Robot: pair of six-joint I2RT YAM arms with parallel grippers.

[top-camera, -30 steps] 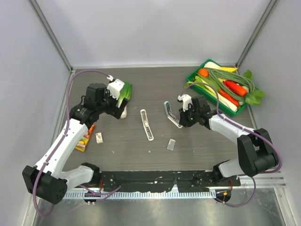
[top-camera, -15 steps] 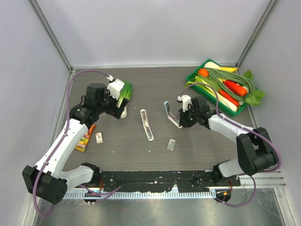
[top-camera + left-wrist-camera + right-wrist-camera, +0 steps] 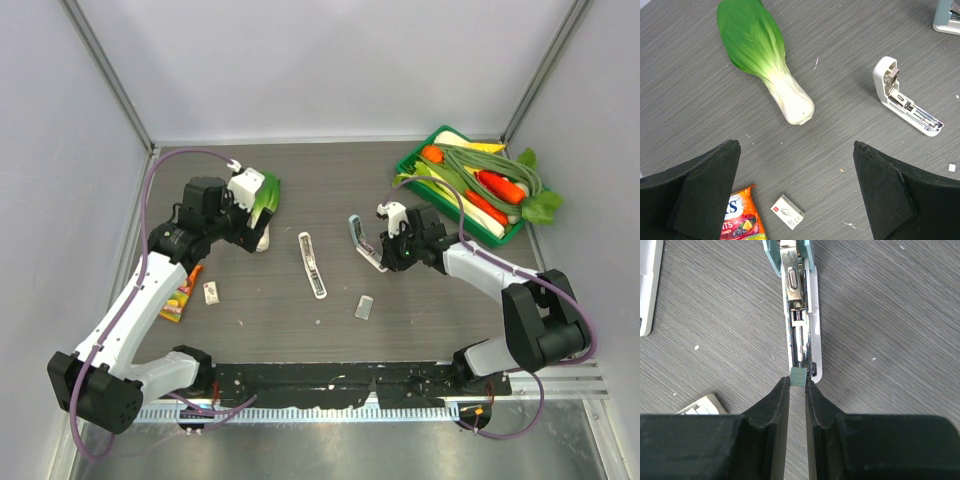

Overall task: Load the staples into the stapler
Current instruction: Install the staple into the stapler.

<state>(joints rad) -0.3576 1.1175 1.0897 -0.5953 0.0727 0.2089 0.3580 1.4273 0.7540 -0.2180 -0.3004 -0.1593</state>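
Note:
The white stapler (image 3: 312,265) lies open in mid-table with its metal channel showing; it also shows in the left wrist view (image 3: 905,100) and at the right wrist view's edge (image 3: 647,285). The staples box (image 3: 211,292) lies at the left next to a candy bag, below my left gripper's open fingers in its wrist view (image 3: 787,212). My left gripper (image 3: 238,228) hangs wide open and empty above the table (image 3: 796,150). My right gripper (image 3: 383,257) is shut on a small teal block (image 3: 798,376) at the end of a pale blue-grey stapler (image 3: 799,305).
A toy bok choy (image 3: 265,198) lies beside the left gripper. An orange candy bag (image 3: 180,295) lies at the left. A small whitish box (image 3: 364,307) lies near the front. A green tray (image 3: 404,166) of toy vegetables stands at the back right.
My right gripper has stayed in place at the blue-grey stapler. The left arm has not moved.

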